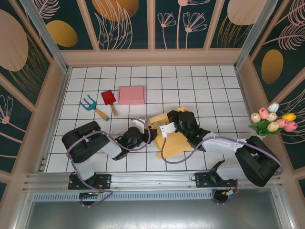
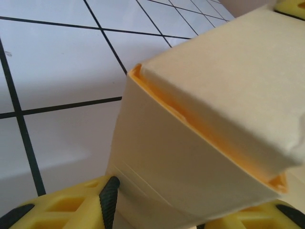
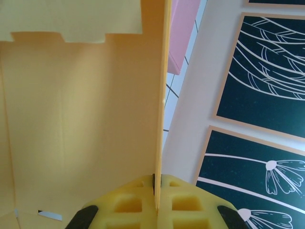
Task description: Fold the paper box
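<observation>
The yellow paper box [image 1: 177, 143] lies partly folded on the tiled table, in the middle between my two arms. My left gripper [image 1: 143, 130] is at its left side. In the left wrist view the box [image 2: 214, 95] has a flap folded over its top. Its lower side sits between the spread yellow fingers [image 2: 71, 210] of the left gripper [image 2: 159, 210], and the left pad is right at the box's corner. My right gripper [image 1: 174, 123] is at the box's far edge. Close up, the right gripper [image 3: 157, 179] is shut on the thin upright wall of the box [image 3: 86, 119].
A pink box [image 1: 131, 95] lies behind on the tiles, also in the right wrist view [image 3: 183, 33]. A red trowel [image 1: 109, 100] and a blue hand rake [image 1: 90, 106] lie at the left. A bunch of tulips [image 1: 272, 119] stands at the right wall.
</observation>
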You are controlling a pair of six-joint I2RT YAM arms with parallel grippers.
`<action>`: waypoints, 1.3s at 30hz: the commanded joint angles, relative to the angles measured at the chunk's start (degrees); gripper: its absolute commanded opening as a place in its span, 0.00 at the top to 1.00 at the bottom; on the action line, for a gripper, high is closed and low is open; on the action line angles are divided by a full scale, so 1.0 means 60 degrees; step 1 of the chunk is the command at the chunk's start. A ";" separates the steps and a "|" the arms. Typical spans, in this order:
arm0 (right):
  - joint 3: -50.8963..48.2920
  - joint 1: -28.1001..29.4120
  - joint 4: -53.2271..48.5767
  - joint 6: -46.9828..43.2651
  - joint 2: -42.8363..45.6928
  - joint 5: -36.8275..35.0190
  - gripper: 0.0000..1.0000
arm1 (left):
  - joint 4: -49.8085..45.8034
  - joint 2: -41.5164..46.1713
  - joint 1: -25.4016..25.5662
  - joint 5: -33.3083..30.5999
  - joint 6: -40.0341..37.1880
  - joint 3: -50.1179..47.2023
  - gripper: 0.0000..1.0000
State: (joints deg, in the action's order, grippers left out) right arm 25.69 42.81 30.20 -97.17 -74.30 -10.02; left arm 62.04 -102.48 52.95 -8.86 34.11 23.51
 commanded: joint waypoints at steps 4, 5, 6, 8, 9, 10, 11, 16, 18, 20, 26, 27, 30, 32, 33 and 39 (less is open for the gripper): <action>-0.0316 0.0303 -0.0579 0.0110 -0.0265 0.0352 1.00 | -0.0558 -0.0254 -0.0060 -0.1648 -0.0290 0.0582 0.52; -0.0313 0.0307 -0.0579 0.0118 -0.0294 0.0352 1.00 | -0.0660 -0.0254 -0.0054 -0.1843 -0.0307 0.0647 0.53; -0.0313 0.0307 -0.0593 0.0139 -0.0323 0.0358 1.00 | -0.0800 -0.0249 -0.0059 -0.2116 -0.0292 0.0701 0.53; -0.0312 0.0321 -0.0622 0.0183 -0.0346 0.0337 1.00 | -0.1016 -0.0228 -0.0057 -0.2641 -0.0252 0.0772 0.54; -0.0298 0.0320 -0.0656 0.0216 -0.0360 0.0336 1.00 | -0.1099 -0.0232 -0.0060 -0.2906 -0.0250 0.0783 0.54; -0.0262 0.0322 -0.0719 0.0292 -0.0386 0.0326 1.00 | -0.1203 -0.0235 -0.0059 -0.3164 -0.0263 0.0813 0.54; -0.0221 0.0322 -0.0819 0.0363 -0.0411 0.0335 1.00 | -0.1299 -0.0244 -0.0052 -0.3345 -0.0277 0.0855 0.55; -0.0219 0.0372 -0.0782 0.0420 -0.0723 0.0170 1.00 | -0.1873 -0.0355 -0.0064 -0.4640 -0.0327 0.1113 0.81; -0.0283 0.0431 -0.0463 0.0416 -0.0897 0.0006 1.00 | -0.1975 -0.0366 -0.0051 -0.4995 -0.0344 0.1136 0.89; -0.0222 0.0493 -0.0455 0.0558 -0.1093 -0.0123 1.00 | -0.1929 -0.0336 -0.0064 -0.5207 -0.0378 0.1078 0.94; -0.0047 0.0616 -0.0083 0.1320 -0.1298 -0.0039 1.00 | -0.2210 -0.0250 -0.0058 -0.6221 -0.0061 0.0988 0.98; -0.0034 0.0629 -0.0043 0.1485 -0.1319 0.0009 1.00 | -0.2291 -0.0297 -0.0051 -0.6341 -0.0031 0.1017 0.96; -0.0077 0.0684 0.0072 0.1711 -0.1396 0.0137 0.98 | -0.2415 -0.0436 -0.0064 -0.6390 -0.0101 0.1142 0.93; -0.0036 0.0753 0.0079 0.1938 -0.1430 0.0132 0.95 | -0.2355 -0.0519 -0.0061 -0.6407 -0.0144 0.1169 0.93; 0.0015 0.0789 0.0080 0.2118 -0.1403 0.0143 0.93 | -0.2270 -0.0548 -0.0055 -0.6362 -0.0236 0.1151 0.93; 0.0164 0.0821 -0.0244 0.3259 -0.0714 0.0674 0.77 | -0.1526 -0.0517 -0.0063 -0.5836 -0.0977 0.0907 0.94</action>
State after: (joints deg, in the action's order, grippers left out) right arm 27.18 47.20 35.24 -82.19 -80.75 -10.15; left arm 51.24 -104.75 54.26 -39.62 29.34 30.09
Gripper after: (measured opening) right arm 0.213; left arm 0.095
